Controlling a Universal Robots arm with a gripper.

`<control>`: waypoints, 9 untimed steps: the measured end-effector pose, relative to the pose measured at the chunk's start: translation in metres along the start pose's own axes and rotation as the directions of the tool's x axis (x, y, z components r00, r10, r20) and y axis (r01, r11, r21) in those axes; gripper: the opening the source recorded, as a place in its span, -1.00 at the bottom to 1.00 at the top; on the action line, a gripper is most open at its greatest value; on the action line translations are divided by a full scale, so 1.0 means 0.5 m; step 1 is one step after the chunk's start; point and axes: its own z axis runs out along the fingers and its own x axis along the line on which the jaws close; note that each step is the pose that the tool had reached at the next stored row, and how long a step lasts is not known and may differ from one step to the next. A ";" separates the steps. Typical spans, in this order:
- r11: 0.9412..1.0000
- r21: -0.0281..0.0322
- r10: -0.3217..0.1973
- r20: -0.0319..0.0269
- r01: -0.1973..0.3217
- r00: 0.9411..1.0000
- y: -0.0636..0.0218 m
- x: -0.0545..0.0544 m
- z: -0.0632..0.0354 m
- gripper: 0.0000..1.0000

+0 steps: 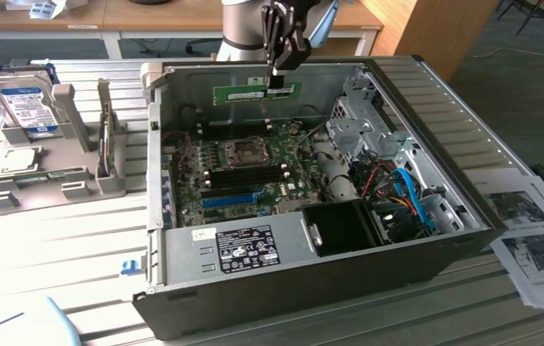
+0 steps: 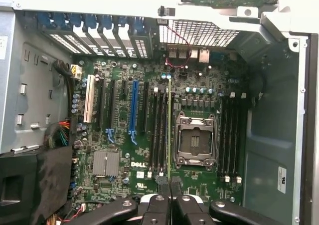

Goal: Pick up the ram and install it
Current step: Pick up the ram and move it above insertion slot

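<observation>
The ram (image 1: 252,93) is held, pinched narrowly in the gripper (image 1: 279,78), above the open computer case (image 1: 282,295) — near its arm-side edge.

Pale slatted worktop (image 1: 60,238). Wooden desk (image 1: 156,18) at 11 o'clock, wooden panel (image 1: 426,29) at 1 o'clock, dark carpet (image 1: 531,94) at 2 o'clock. Even light.

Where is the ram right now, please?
In the exterior view, the gripper holds the ram over the motherboard inside the computer case, near its far wall.
</observation>
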 end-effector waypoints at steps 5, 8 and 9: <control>1.000 0.000 0.000 0.000 0.000 1.000 0.000 0.000 0.009 -0.78; 1.000 0.000 0.000 0.000 0.000 1.000 -0.001 0.000 0.013 -0.78; 1.000 0.000 0.000 0.000 0.000 1.000 -0.001 0.000 0.015 -0.78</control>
